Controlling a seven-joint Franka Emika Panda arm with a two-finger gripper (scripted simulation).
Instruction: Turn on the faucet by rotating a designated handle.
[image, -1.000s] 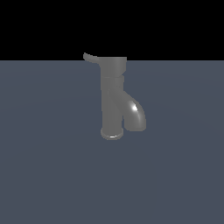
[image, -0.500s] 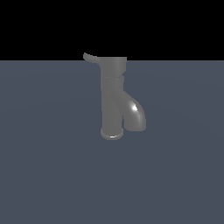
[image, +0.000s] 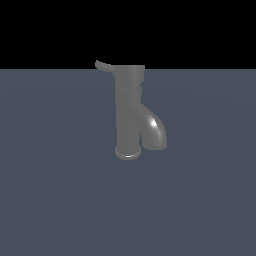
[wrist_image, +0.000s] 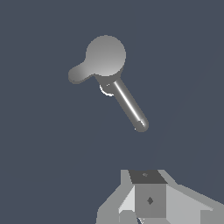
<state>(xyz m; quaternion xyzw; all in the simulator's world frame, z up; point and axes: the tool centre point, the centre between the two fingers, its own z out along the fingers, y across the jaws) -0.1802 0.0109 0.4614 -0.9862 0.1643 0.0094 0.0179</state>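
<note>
No movement: gripper (wrist_image: 149, 200) above faucet (wrist_image: 106, 55)

bare simulated test scene, no real room, flat slate-blue ground plane (image: 55, 200) meeting a plain black backdrop (image: 200, 30), a lone glossy grey faucet (image: 129, 115) standing on it, smooth rendered surfaces throughout

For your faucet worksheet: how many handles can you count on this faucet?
1. The handle is a thin lever projecting from the faucet's top cap toward the exterior view's left. The far side is hidden.
</note>
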